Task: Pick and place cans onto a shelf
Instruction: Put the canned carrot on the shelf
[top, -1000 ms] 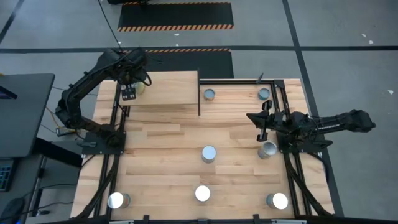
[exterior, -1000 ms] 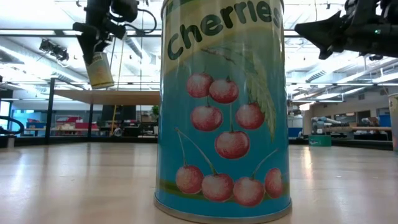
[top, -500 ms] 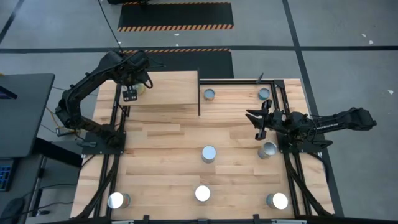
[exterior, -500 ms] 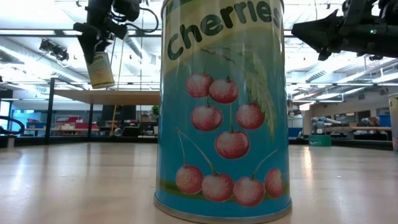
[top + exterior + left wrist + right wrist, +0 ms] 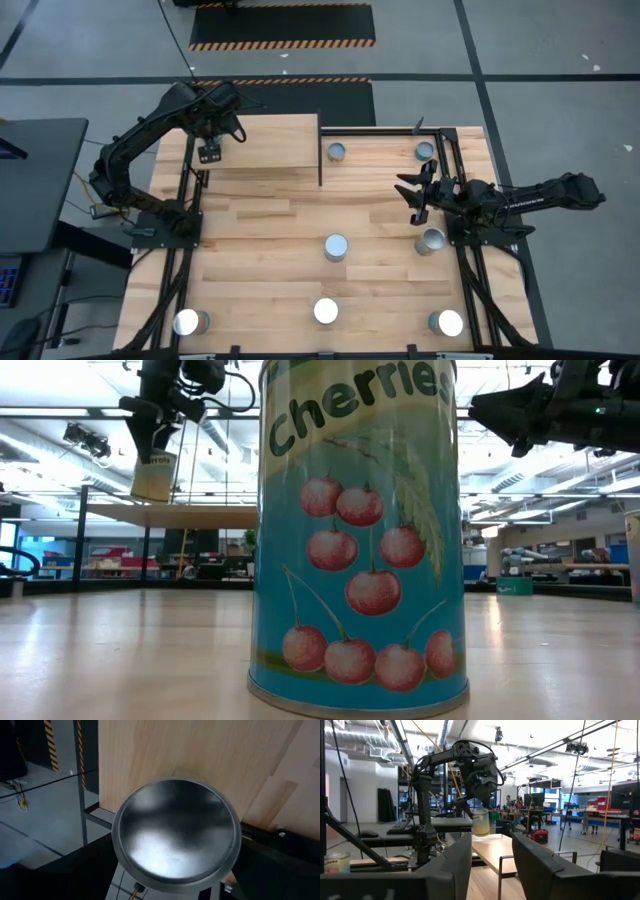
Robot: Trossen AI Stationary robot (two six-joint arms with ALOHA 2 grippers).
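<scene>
My left gripper [image 5: 210,152] hangs over the left end of the shelf [image 5: 262,142] and is open around a can [image 5: 154,475] with a yellowish label. The can's silver top [image 5: 175,835] fills the left wrist view. My right gripper [image 5: 407,190] hovers open at the table's right side, with nothing between its fingers [image 5: 451,865]. It points toward the left arm. Loose cans stand upright on the table, two at the far side [image 5: 337,151] [image 5: 425,151], two mid-table [image 5: 336,248] [image 5: 430,241], and three along the near edge. My left gripper has the can's side wall near its top [image 5: 152,460] between its two fingers, which stand on either side of the silver lid. The fingers come slanting down from above. The can stands upright below them, on the shelf board [image 5: 170,515].
A cherry-labelled can [image 5: 355,530] stands right before the low camera and blocks the middle of that view. Black frame rails [image 5: 185,250] [image 5: 468,270] run along both table sides. Thin black shelf legs [image 5: 320,165] stand at the shelf's right edge.
My right gripper has opened its fingers while staying in place. The can in my left gripper has swung under the gripper and has come upright on the shelf's left end; in the high view the gripper now hides it.
</scene>
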